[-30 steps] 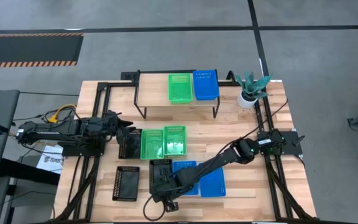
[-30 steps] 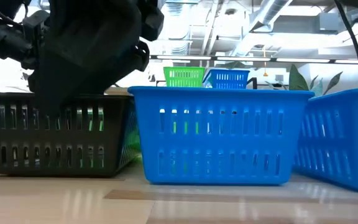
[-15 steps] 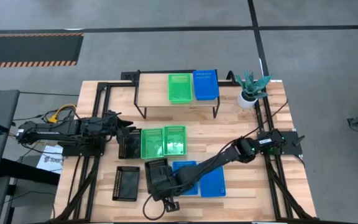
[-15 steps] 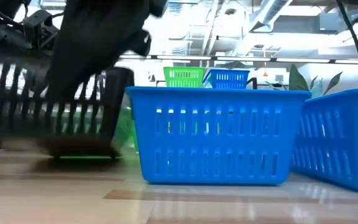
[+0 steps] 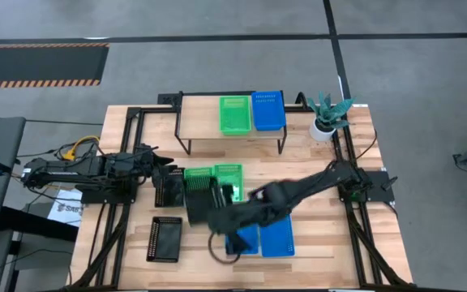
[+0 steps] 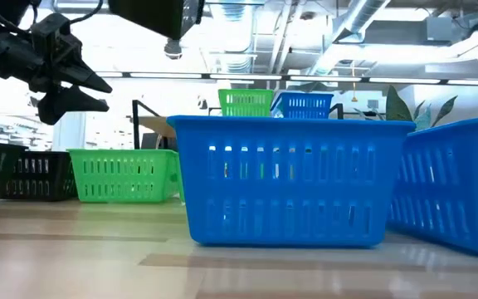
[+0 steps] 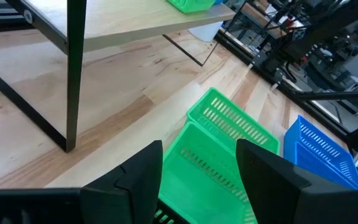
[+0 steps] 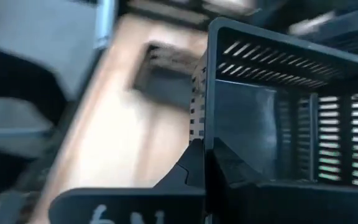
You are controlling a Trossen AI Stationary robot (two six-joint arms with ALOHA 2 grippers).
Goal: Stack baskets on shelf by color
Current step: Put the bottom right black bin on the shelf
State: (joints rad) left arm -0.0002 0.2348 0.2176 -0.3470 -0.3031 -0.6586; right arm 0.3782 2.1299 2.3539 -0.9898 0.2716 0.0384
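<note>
My right gripper (image 5: pixel 220 214) is shut on a black basket (image 5: pixel 200 200), held in the air over the table's middle and covering part of a green basket (image 5: pixel 199 175). A second green basket (image 5: pixel 229 181) sits beside that one. The shelf (image 5: pixel 201 126) stands at the far side with a green basket (image 5: pixel 234 114) and a blue basket (image 5: pixel 267 110) on its top. Two blue baskets (image 5: pixel 276 236) sit near the front edge. Two more black baskets (image 5: pixel 164 238) (image 5: pixel 168 187) rest on the table at the left. My left gripper (image 7: pixel 201 177) hovers open by the far one. My right gripper pinches one side wall (image 8: pixel 207 118) of the black basket, one finger (image 8: pixel 188 167) outside the wall and one finger (image 8: pixel 232 169) inside the basket. The basket is lifted clear of the table, its bottom (image 6: pixel 152 12) high above the other baskets in the low view.
A potted plant (image 5: pixel 327 116) stands at the far right corner. Black frame rails (image 5: pixel 355 235) run along the table's left and right sides. The shelf's left part (image 5: pixel 197 122) is bare wood. Cables and a paper sheet (image 5: pixel 63 209) lie at the left edge.
My right gripper has shut on the black basket near the front edge and raised it clear of the table. It has carried the basket toward the far edge, over the green baskets. The left arm has kept still.
</note>
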